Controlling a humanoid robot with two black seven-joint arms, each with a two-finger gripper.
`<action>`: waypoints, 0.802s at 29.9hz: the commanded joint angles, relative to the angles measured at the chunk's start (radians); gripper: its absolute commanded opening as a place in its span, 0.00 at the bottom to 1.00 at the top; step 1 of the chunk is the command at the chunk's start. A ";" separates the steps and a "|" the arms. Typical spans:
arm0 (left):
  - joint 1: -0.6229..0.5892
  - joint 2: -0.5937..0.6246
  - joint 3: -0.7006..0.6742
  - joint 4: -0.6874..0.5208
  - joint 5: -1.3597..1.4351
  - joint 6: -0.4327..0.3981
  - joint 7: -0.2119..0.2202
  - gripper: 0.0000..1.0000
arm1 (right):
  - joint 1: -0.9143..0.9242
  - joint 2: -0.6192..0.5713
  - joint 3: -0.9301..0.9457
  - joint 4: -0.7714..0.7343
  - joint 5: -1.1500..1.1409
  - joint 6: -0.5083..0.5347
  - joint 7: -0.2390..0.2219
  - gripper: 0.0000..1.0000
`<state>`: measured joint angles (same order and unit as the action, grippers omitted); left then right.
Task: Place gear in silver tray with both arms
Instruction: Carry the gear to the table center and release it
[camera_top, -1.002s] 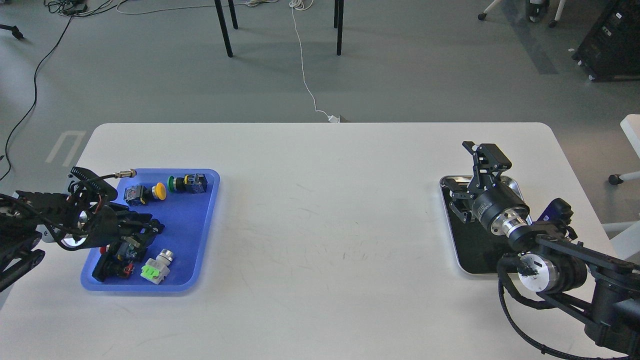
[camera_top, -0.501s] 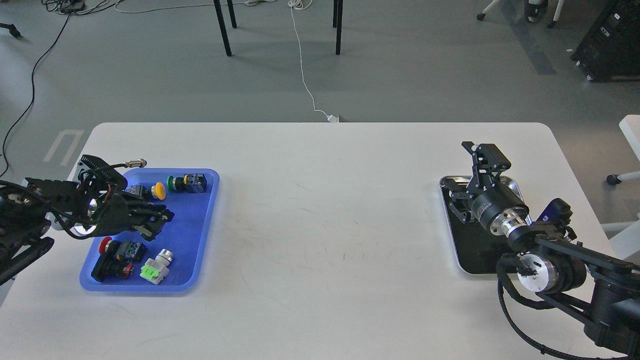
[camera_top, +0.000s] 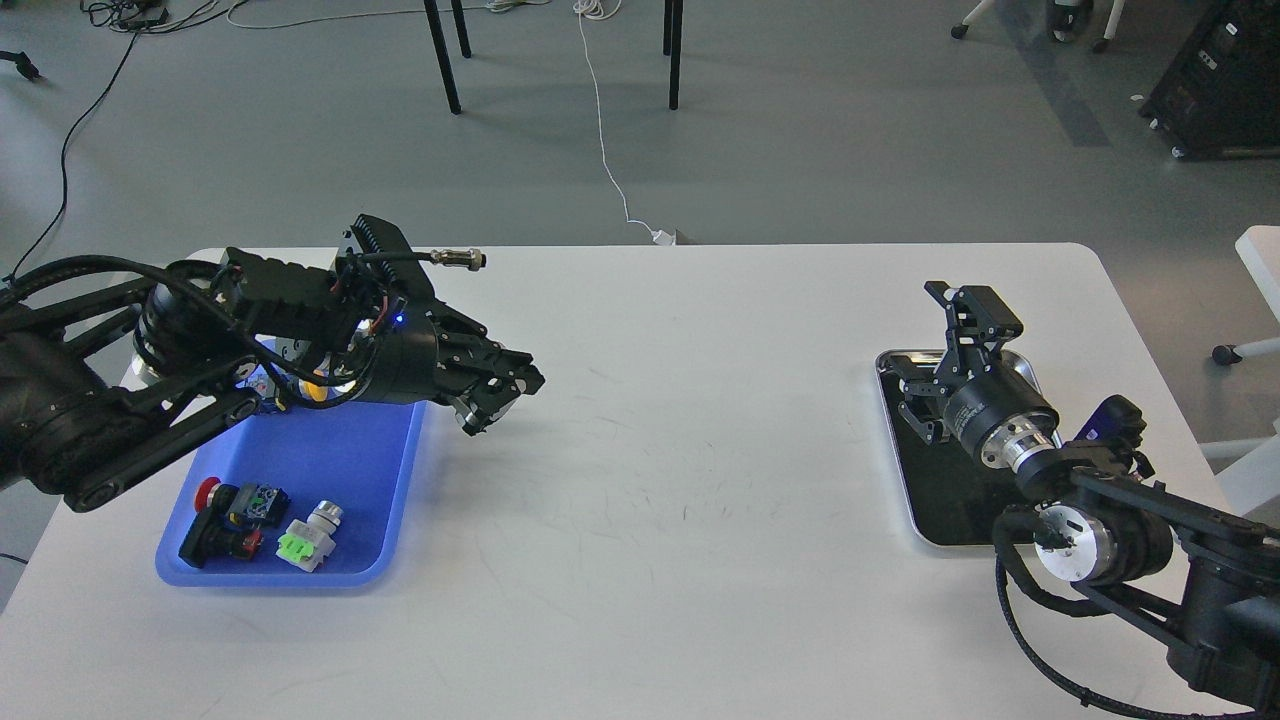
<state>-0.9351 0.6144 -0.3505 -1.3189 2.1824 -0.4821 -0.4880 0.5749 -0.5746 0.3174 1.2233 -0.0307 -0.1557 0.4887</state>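
A: Tray first, from the head view. Where did the rectangular shiny metal tray with the dark inner surface (camera_top: 925, 478) lie?

B: Directly beneath the right black two-finger gripper (camera_top: 935, 360), near the right edge of the white table (camera_top: 660, 480). That gripper hung above the tray's far end with its fingers spread wide and nothing between them. My guess was that it waited there to receive a part.

A: And the left black two-finger gripper (camera_top: 495, 395)?

B: It hung over bare table, with the blue plastic tray (camera_top: 340, 470) just behind it and the silver tray well apart ahead of it. Its fingers were drawn close together, and something pale and metallic showed at the tips, but it was too small to name. Whether it gripped a part or was merely closed, I could not tell.

A: What remained in the blue tray?

B: Behind and below the left gripper lay a red-capped black push-button switch (camera_top: 222, 515) and, just beside it, a white switch block with a bright green face (camera_top: 305, 540). A yellow-capped button (camera_top: 318, 388) sat largely hidden under the arm.

A: No recognisable gear, then?

B: None I could make out.
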 joint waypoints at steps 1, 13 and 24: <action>-0.131 -0.217 0.177 0.085 -0.001 -0.007 -0.001 0.20 | 0.000 0.001 0.005 -0.002 0.000 -0.002 0.000 0.97; -0.240 -0.548 0.367 0.309 -0.001 -0.007 -0.001 0.20 | -0.003 -0.002 0.008 -0.004 0.000 -0.001 0.000 0.97; -0.240 -0.614 0.407 0.359 -0.001 -0.007 -0.001 0.21 | -0.003 -0.002 0.009 -0.004 0.000 -0.002 0.000 0.97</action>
<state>-1.1773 0.0004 0.0477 -0.9605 2.1817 -0.4888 -0.4887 0.5721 -0.5768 0.3254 1.2198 -0.0307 -0.1564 0.4887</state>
